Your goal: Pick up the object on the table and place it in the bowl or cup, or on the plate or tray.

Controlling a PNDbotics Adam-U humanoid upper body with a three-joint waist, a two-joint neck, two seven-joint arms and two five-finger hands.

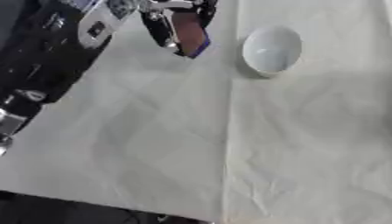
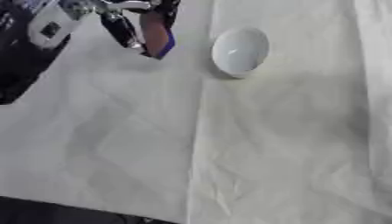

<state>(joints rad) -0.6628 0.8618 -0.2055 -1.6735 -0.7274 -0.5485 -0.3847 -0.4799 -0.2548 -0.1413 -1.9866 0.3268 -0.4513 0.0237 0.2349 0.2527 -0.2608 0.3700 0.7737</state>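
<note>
A white bowl [image 1: 271,49] stands on the pale cloth near the top middle, with nothing showing inside it. My left hand [image 1: 165,22] comes in from the upper left and hangs just left of the bowl, above the cloth. Its fingers are curled round a flat brown object with a blue-purple edge [image 1: 191,35], held upright and a little tilted. A short gap separates that object from the bowl's rim. My right hand shows in neither view.
The left arm's black and silver forearm [image 1: 54,48] runs down the left edge. A cream cloth [image 1: 268,144] with fold creases covers the table. The table's front edge [image 1: 115,204] crosses the bottom, dark floor beyond.
</note>
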